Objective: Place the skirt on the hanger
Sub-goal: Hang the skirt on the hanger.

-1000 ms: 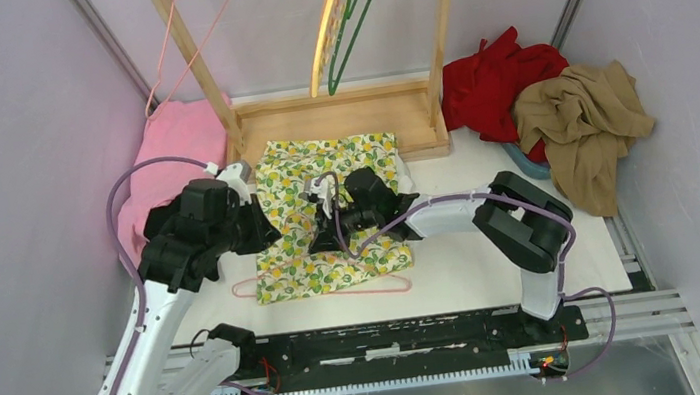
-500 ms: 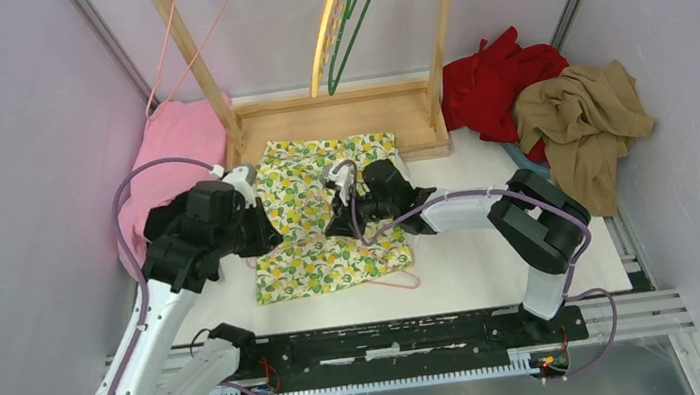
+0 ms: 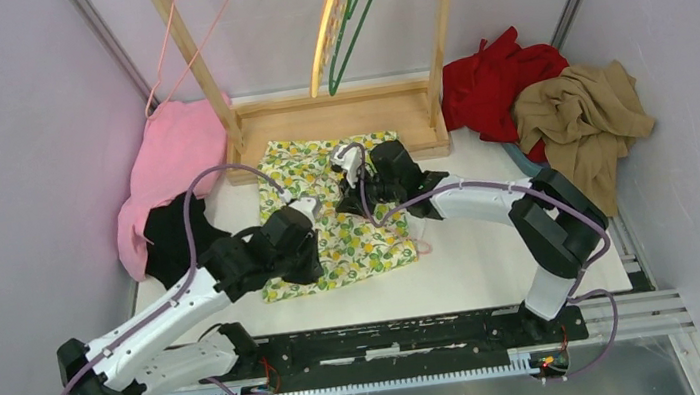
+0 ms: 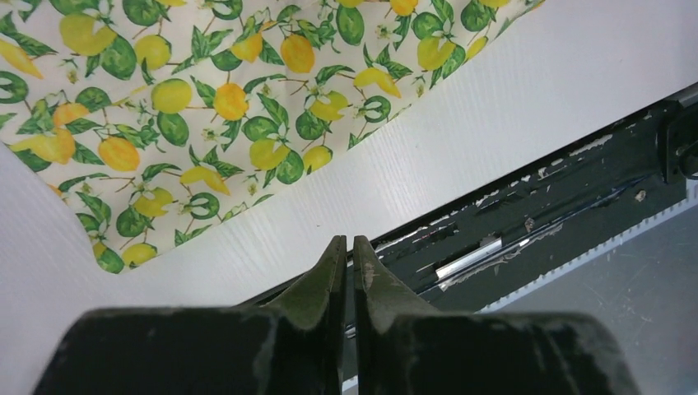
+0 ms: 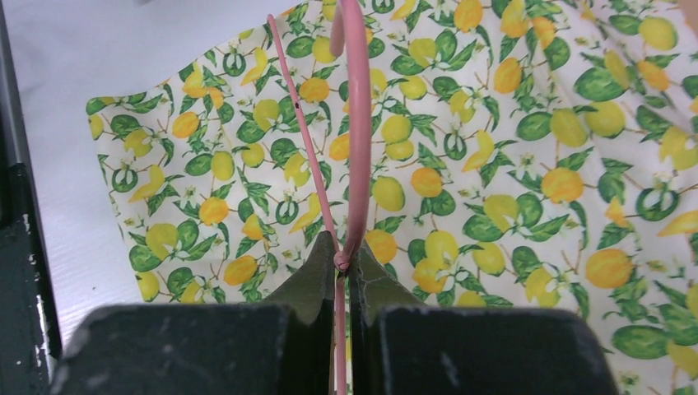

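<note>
Right gripper (image 3: pixel 361 192) is clamped on the hanger (image 5: pixel 357 148), its fingers pinching the twisted neck where the pink hook meets the thinner wire. It has travelled toward the upper middle of the overhead frame, close to the wooden rack (image 3: pixel 336 119), dragging the hanger with it. The left gripper (image 3: pixel 307 258) has swung down from the left of the frame to the lower-left edge of the cloth. Its fingers are pressed together with nothing between them, over bare white table (image 3: pixel 495 260) just below the fabric's hem.

The skirt (image 3: pixel 362 246) lies flat in the middle of the overhead view, directly under the right gripper and well below the left one. It is in about the same place and about as wide as it was a second ago.

The hanger's long lower bar, which showed below the hem a second ago, is now almost all covered. Only a small pink end peeks out at the skirt's right edge. That suggests the hanger is being drawn further into or under the garment, so the placing looks under way but not finished. Whether the wire shoulders sit inside the skirt cannot be told from these views.
</note>
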